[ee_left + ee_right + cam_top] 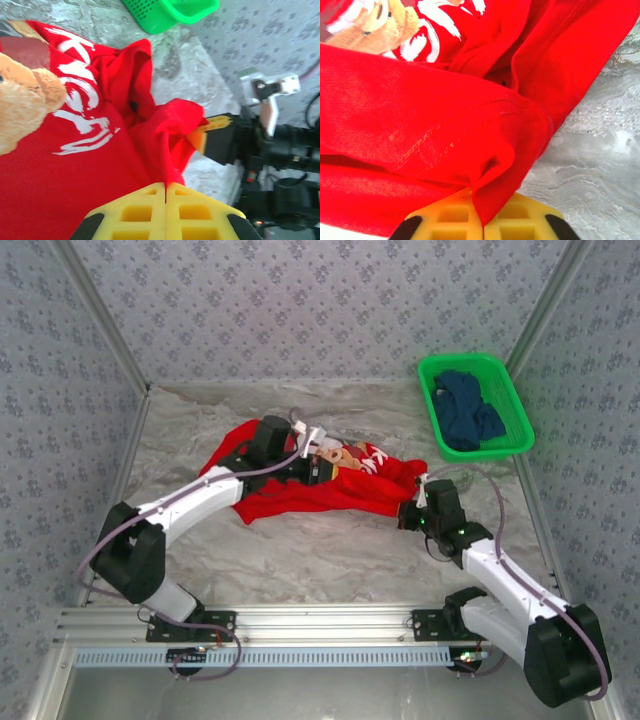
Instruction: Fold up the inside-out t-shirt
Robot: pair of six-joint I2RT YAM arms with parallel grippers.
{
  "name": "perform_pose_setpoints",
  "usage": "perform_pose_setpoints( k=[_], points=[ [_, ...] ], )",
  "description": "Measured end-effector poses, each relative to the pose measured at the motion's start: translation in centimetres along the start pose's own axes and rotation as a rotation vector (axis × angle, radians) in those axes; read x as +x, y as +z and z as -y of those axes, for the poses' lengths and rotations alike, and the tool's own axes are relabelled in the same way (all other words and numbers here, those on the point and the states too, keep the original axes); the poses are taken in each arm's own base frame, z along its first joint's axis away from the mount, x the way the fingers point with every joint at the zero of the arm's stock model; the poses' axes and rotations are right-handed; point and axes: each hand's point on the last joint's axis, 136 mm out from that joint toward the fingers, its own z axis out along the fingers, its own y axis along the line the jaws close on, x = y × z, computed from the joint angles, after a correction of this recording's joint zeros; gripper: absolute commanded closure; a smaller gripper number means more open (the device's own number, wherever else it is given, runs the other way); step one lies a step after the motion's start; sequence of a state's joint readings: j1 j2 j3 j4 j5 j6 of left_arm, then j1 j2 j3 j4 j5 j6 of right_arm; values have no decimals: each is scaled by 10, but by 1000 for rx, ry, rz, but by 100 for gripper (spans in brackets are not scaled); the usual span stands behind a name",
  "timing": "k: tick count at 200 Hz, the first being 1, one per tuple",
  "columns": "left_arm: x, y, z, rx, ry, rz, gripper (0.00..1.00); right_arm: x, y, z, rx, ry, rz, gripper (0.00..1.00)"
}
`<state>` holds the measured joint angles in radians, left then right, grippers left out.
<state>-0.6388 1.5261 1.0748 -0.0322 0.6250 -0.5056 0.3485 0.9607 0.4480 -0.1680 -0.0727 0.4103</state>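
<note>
Centre of top frame: inside-out t-shirt (300,502) bunched on table (330,560), print up. Pinched by left gripper (165,186) at one red fold, by right gripper (483,218) at another (both pressed together on cloth), likely for lifting and spreading flat. Green basket (431,405) upper right, apart.

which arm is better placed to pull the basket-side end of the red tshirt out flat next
Right. The right gripper is shut on the end of the bright red cloth t-shirt nearest the green plastic basket; the left gripper pinches a fold mid-shirt by the cartoon print, likely dragging the middle.
</note>
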Motion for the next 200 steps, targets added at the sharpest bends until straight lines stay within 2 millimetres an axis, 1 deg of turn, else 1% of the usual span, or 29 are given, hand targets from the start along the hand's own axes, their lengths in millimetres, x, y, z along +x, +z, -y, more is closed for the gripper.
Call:
perform_pose_setpoints(
  k=[13,27,44,57,66,78,92,103,124,155,174,200],
  points=[
    [4,-3,0,32,-51,5,100,1,2,-1,25,-25,-27,65],
    [9,-4,1,51,-88,0,100,2,1,-6,29,-69,-44,58],
    [10,-4,3,60,-111,-3,100,0,-5,-22,-8,-152,-31,52],
    [8,-6,6,69,-112,3,100,-4,-13,-40,-56,-219,-4,50],
    [6,-9,9,73,-107,10,100,-8,-20,-55,-96,-264,24,51],
    [5,-11,12,77,-102,16,100,-13,-28,-76,-154,-328,66,54],
    [3,-13,14,80,-96,21,100,-14,-32,-97,-214,-393,99,56],
    [4,-13,14,80,-97,21,100,-13,-30,-112,-256,-440,107,58],
    [6,-13,13,75,-103,13,100,-12,-17,-132,-292,-495,108,65],
    [8,-13,12,68,-109,4,100,-5,1,-148,-323,-532,101,65],
    [9,-13,12,68,-109,1,100,-7,12,-149,-309,-530,101,61],
    [12,-13,12,64,-109,-8,100,-12,22,-148,-284,-519,112,60]
  ],
)
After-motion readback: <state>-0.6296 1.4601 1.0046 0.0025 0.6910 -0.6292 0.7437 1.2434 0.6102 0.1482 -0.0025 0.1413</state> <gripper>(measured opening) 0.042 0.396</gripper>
